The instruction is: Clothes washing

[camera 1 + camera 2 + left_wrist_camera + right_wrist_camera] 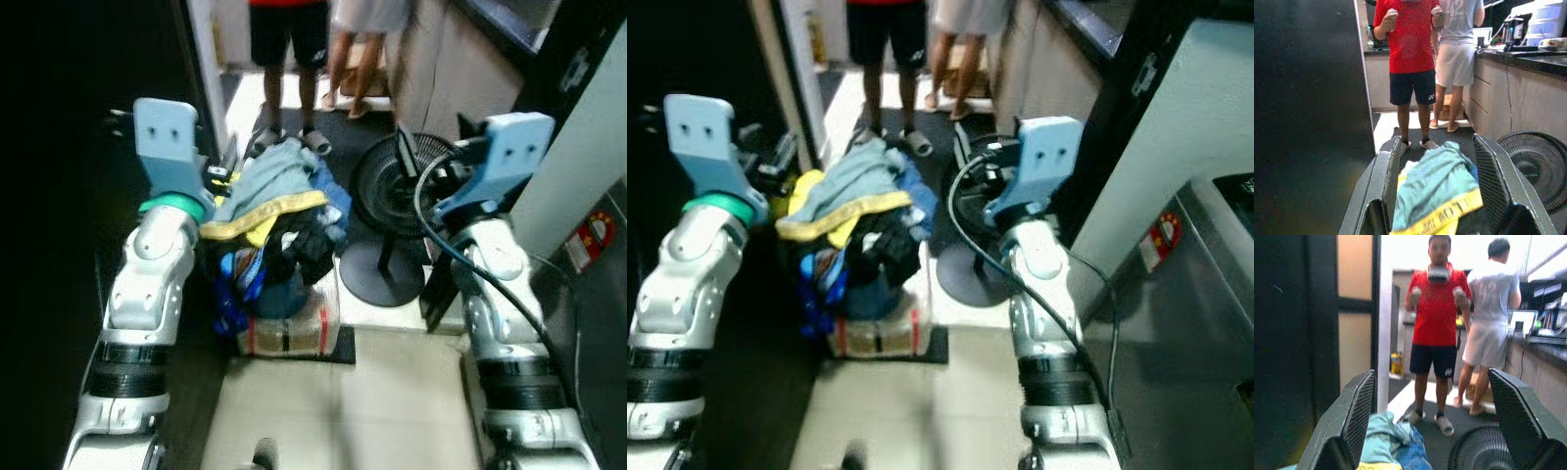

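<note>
Tiled floor (392, 392), heaped laundry basket (289, 328), left pincer (1435, 196) and right pincer (1432, 431) wide apart, holding nothing

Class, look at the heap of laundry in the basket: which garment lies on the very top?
The light teal towel with the yellow band along its edge lies on top; the black and blue clothes are bunched below it in the basket.
</note>
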